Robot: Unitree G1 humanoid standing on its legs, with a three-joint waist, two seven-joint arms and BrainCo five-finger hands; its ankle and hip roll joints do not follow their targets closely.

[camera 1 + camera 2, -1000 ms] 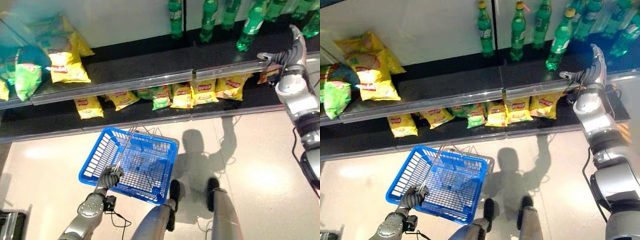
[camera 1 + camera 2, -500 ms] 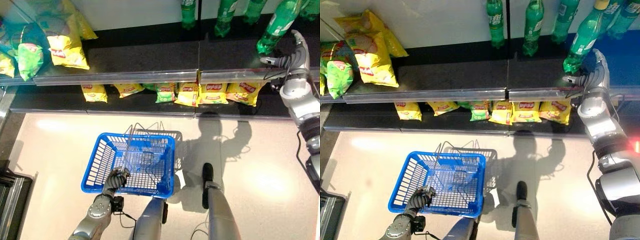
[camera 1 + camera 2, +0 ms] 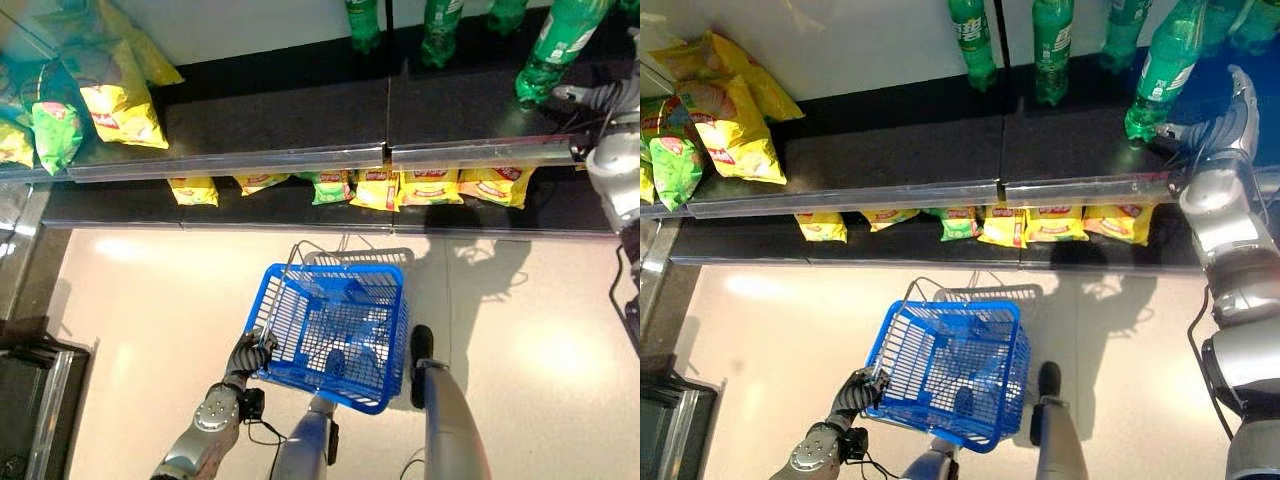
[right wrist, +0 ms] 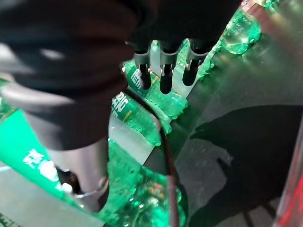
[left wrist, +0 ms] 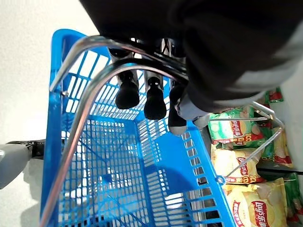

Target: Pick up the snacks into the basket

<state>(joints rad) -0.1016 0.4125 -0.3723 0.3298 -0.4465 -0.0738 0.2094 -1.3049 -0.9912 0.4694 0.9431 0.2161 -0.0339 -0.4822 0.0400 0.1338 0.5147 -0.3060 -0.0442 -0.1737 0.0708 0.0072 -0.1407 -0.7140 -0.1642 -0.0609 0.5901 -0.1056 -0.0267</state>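
The left hand [image 3: 246,355] stayed curled round the basket [image 3: 340,322] handle, and the basket had swung rightward. The right hand [image 3: 1225,125], fingers relaxed, remained beside a bottle [image 3: 1158,80]. The snacks [image 3: 430,187] remained shelved; none collected.

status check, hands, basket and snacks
Left hand shut on blue basket handle. Right hand open by green bottles. Snack bags on lower shelf.
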